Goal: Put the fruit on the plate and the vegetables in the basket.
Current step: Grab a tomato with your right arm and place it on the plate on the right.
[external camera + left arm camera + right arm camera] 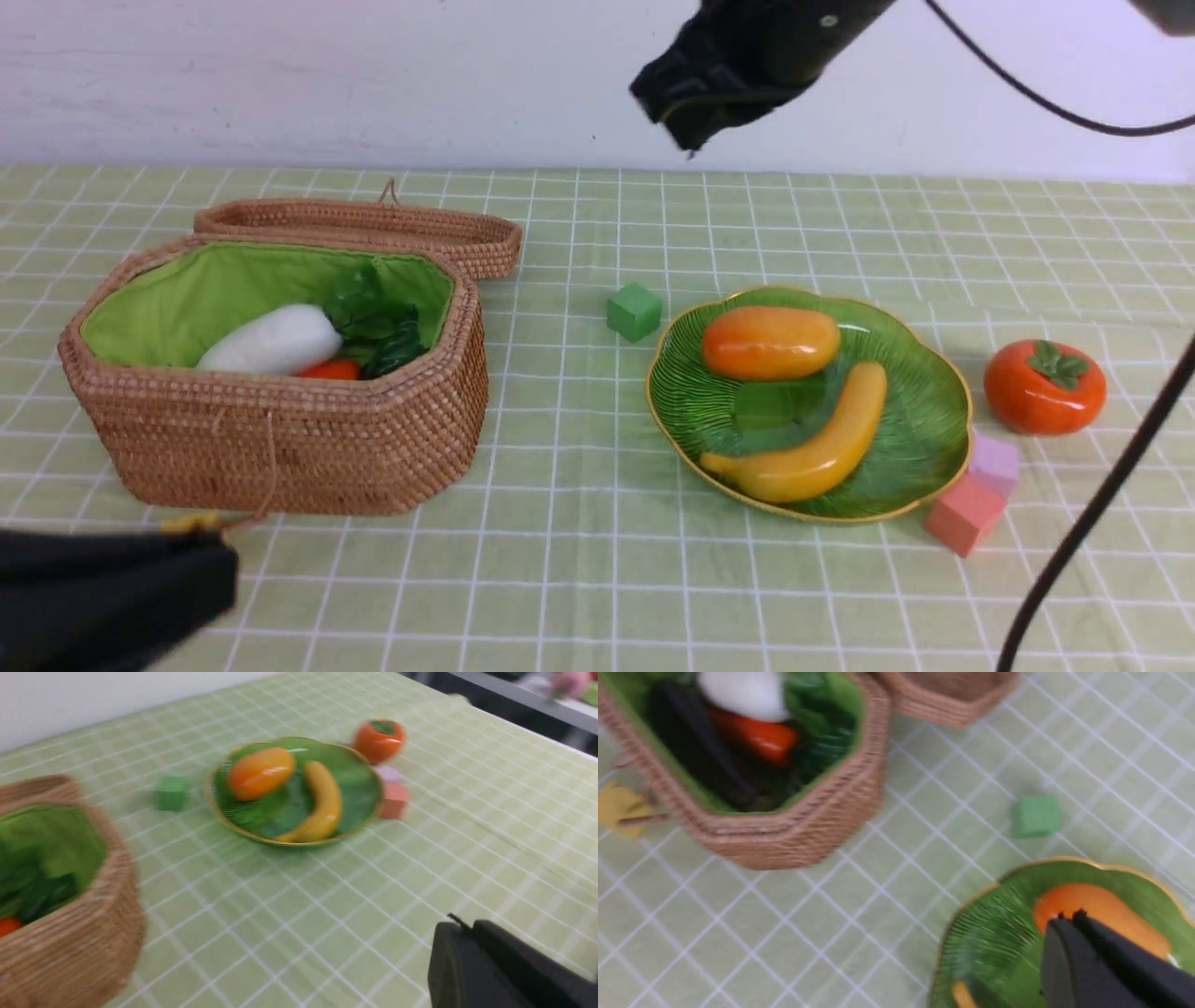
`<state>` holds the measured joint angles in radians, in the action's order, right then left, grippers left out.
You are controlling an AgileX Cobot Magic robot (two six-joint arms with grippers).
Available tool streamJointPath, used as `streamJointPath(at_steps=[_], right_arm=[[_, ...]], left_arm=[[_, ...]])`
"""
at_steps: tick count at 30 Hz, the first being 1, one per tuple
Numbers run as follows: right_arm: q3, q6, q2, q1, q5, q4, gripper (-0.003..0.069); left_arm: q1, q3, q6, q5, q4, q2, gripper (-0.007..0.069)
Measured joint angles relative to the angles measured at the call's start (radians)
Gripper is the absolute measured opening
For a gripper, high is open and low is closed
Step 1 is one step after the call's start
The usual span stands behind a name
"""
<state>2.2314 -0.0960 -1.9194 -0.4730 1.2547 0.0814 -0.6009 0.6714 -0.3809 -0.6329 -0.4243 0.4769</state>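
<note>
The big octagonal brown wicker basket (280,448), lined with bright green cloth, stands open on the left. Its matching woven lid (373,229) lies just behind it. Inside rest the white toy radish (271,341), the red-orange carrot (331,371) beneath it, and the long dark purple eggplant (700,760) (visible only from above). On the right, the ribbed green glass plate with a scalloped gold rim (920,439) holds the oval orange-yellow mango (770,343) and the curved yellow banana (822,448). The round orange-red persimmon with a green cap (1044,387) sits upright off the plate, near its right edge.
</note>
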Motion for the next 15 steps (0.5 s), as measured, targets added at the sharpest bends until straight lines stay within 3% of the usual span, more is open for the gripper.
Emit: streamJointPath(at_steps=[2,3,5,6,10,12,13,15], right_arm=[[-0.076,0.056,0.059,0.051,-0.002,-0.07,-0.0017],[-0.097,0.061,0.065,0.058,-0.002,-0.081,-0.0017],[-0.28,0.142,0.157,0.189,-0.005,-0.135,-0.0003],[-0.28,0.142,0.161,0.199,-0.005,-0.135,-0.0002],[-0.515,0.211,0.184,0.406,-0.006,-0.097,0.0083],[-0.613,0.231,0.157,0.513,-0.032,-0.019,0.0185],[-0.627,0.232,0.153,0.522,-0.044,-0.01,0.0196],[-0.674,0.235,0.11,0.623,-0.125,0.12,0.0362]], left_arm=[[0.0,0.0,-0.173,-0.034,-0.145,0.001,0.0022],[0.0,0.0,-0.204,-0.037,-0.173,0.001,0.0022],[-0.001,0.0,-0.353,-0.055,-0.31,0.001,0.0022],[-0.001,0.0,-0.366,-0.055,-0.323,0.001,0.0022],[-0.001,0.0,-0.425,-0.041,-0.368,0.002,0.0022],[-0.001,0.0,-0.427,-0.039,-0.365,0.002,0.0022],[-0.001,0.0,-0.428,-0.04,-0.365,0.002,0.0022],[-0.001,0.0,-0.428,-0.04,-0.363,0.002,0.0022]])
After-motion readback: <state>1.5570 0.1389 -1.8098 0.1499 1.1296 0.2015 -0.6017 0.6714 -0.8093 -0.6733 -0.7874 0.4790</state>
